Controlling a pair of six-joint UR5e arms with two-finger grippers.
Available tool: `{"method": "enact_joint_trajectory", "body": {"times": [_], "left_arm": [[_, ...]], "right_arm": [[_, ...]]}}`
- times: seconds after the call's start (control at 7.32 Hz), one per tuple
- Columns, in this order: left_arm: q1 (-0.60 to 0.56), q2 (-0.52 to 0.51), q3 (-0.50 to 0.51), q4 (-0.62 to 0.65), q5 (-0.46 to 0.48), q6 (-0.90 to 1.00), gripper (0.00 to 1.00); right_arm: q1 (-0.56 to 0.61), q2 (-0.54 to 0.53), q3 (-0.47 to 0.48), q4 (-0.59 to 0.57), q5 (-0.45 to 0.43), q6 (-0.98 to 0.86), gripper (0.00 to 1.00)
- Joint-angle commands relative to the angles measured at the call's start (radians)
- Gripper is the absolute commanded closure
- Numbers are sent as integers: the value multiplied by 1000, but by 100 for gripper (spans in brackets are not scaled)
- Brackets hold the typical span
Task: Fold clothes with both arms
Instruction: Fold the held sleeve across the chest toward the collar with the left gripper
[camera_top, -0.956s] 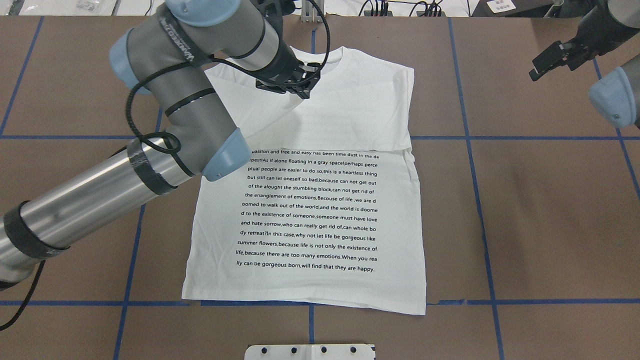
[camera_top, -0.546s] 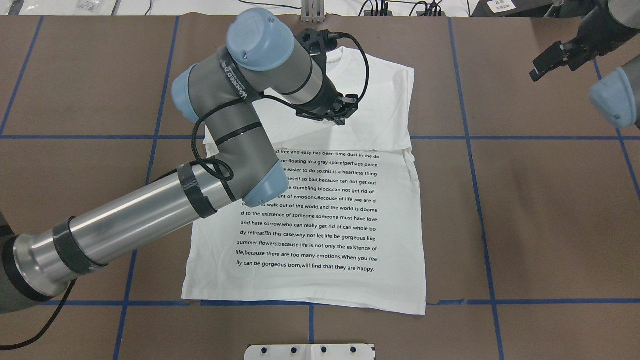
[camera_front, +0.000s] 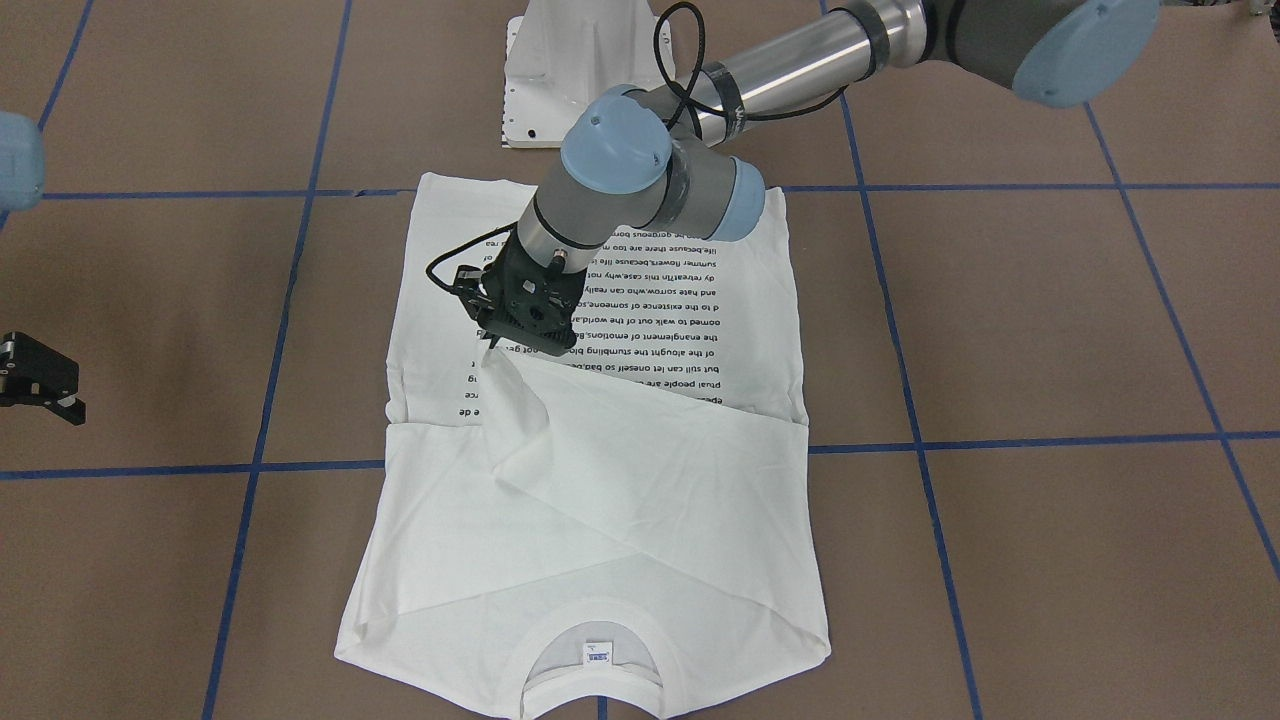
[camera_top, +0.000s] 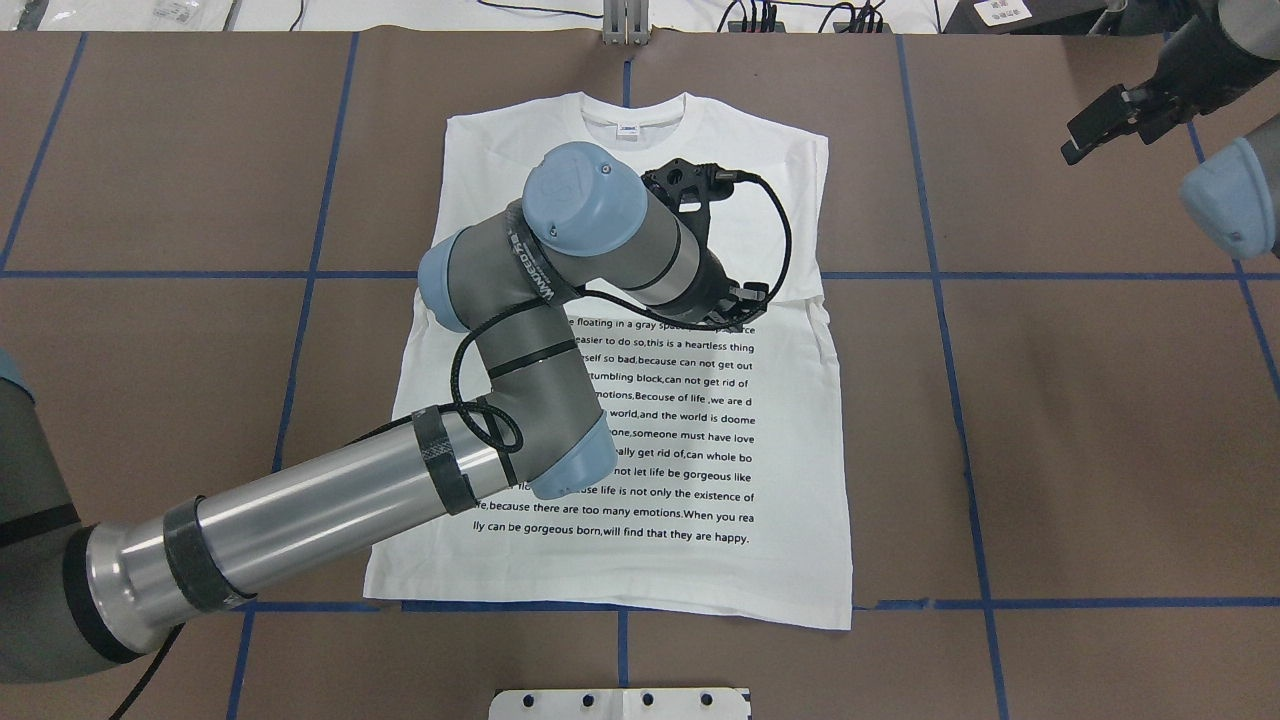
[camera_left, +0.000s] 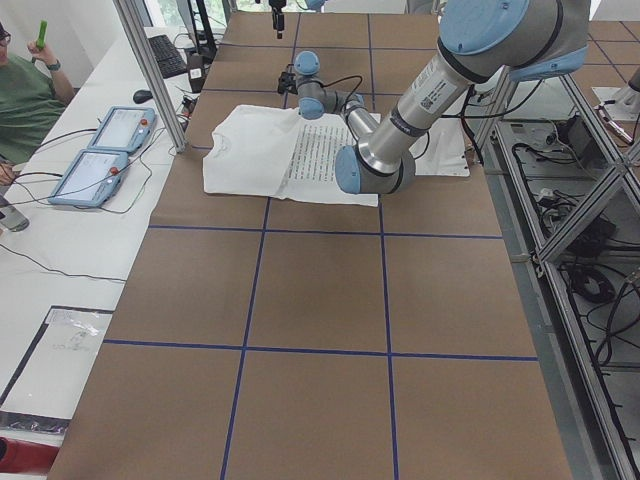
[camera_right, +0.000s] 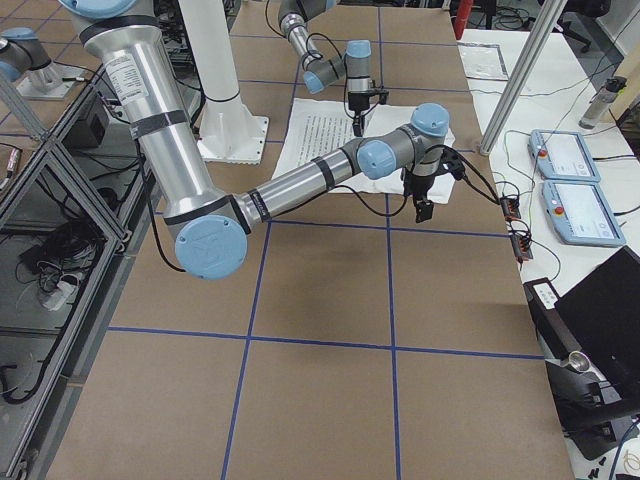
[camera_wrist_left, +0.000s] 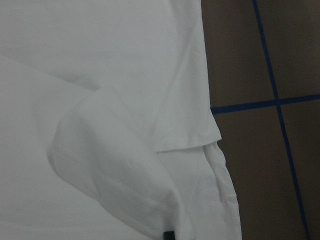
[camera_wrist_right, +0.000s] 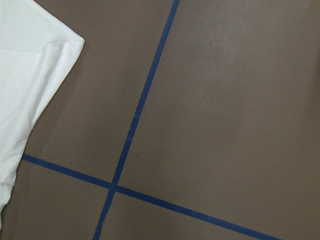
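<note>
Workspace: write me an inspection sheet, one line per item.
surface: brown table with a blue tape grid.
job's things: white T-shirt spread out, text side up, one fold lifted.
clutter: nothing seen.
grippers: left gripper jaws pinch the lifted fold; right gripper hangs clear of the shirt, jaws unclear.
cables: black cable loops off the left wrist.
surroundings: white pedestal; seated person and two tablets at a side bench.
</note>
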Motion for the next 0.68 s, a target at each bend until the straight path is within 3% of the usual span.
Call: {"method": "enact_joint_trajectory", "body": {"times": [0.0,0.27,0.41,0.55], "left_arm": [[15,1,-2,-25,27,14,0],[-18,30,-39,62,-2,24,0],[-78,85,-109,151,-86,103,0],[-130,157,-227,288,-108,205,0]], "right_arm": [[-9,11,-8,0,-4,3,0],[-70,56,-19,-1,-11,84,0],[-114,108,-39,-1,-15,180,0],[-175,148,-42,-4,-43,292,0]]}}
